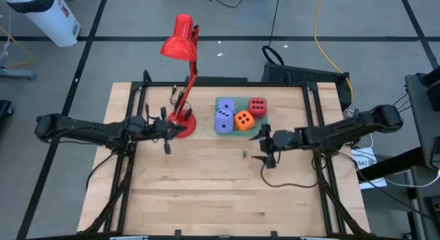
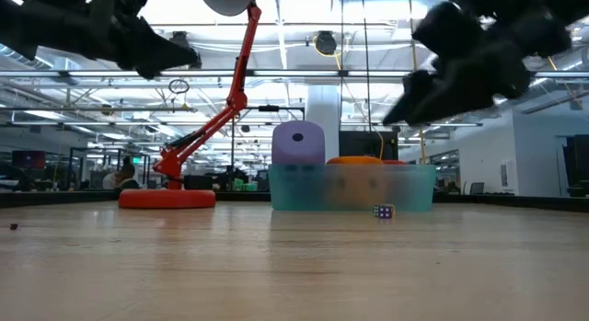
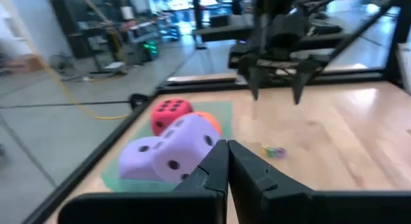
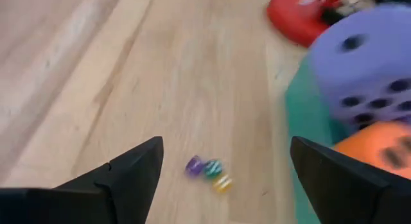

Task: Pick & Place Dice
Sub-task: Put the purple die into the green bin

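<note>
Four big dice sit piled in a green tray (image 1: pixel 256 133): two lavender-blue dice (image 1: pixel 224 116), one stacked on the other, an orange die (image 1: pixel 244 120) and a red die (image 1: pixel 257 106), all just off to one side of the right gripper (image 1: pixel 267 152), whose jaws stand wide apart above the wooden table (image 1: pixel 206 192). Between and just ahead of those open fingers lies a small cluster of tiny coloured dice (image 4: pixel 209 169) on the bare wood, untouched. Across the table the left gripper (image 1: pixel 167 133) hangs beside the base of the red lamp (image 1: pixel 180 82), its jaws pressed together on nothing, the tray of dice well ahead of its tips.
</note>
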Controlling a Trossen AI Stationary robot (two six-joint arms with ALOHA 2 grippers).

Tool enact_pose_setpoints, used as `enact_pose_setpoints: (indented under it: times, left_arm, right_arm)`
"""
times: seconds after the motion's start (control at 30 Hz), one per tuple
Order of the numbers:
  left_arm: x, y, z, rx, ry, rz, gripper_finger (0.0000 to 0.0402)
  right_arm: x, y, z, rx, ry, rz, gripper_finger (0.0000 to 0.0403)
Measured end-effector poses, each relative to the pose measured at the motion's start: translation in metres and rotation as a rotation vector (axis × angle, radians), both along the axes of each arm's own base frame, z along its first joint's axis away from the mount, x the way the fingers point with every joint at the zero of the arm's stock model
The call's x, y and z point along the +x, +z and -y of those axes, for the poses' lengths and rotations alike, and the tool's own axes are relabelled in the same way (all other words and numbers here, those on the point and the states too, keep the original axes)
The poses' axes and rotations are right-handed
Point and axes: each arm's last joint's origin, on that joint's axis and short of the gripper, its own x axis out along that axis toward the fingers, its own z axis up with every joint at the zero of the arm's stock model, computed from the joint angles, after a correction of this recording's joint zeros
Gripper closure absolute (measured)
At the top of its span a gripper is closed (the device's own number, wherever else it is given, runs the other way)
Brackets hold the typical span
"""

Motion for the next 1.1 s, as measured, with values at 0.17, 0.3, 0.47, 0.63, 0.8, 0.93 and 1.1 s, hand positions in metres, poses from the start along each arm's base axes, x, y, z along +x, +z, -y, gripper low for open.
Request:
enact_pose_setpoints:
  times: [0.17,0.3,0.47,0.63,0.8,0.93,1.1]
  left_arm:
    - [-0.002,0.0,0.005,-0.01,-0.044,-0.012,0.0386]
    - [-0.002,0.0,0.006,-0.009,-0.05,-0.012,0.0385]
    - [-0.002,0.0,0.006,-0.009,-0.046,-0.01,0.0385]
    - [-0.002,0.001,0.006,-0.01,-0.047,0.001,0.0385]
    - [-0.002,0.001,0.006,-0.016,-0.05,0.002,0.0385]
    - [-0.002,0.001,0.006,-0.016,-0.053,0.002,0.0385]
    - [-0.002,0.001,0.006,-0.013,-0.053,0.001,0.0385]
  right_arm:
    - [-0.003,-0.033,-0.01,-0.043,0.029,0.003,0.0095]
    - [0.0,-0.048,-0.017,-0.12,0.064,0.025,0.0125]
    - [0.004,-0.061,-0.014,-0.154,0.044,-0.014,0.0183]
    - [0.009,-0.073,-0.007,-0.139,0.002,-0.042,0.023]
    - [0.013,-0.08,-0.006,-0.131,-0.013,-0.038,0.0242]
    - [0.015,-0.079,0.0,-0.128,-0.035,-0.037,0.0243]
    - [0.016,-0.078,0.006,-0.09,-0.048,-0.015,0.0245]
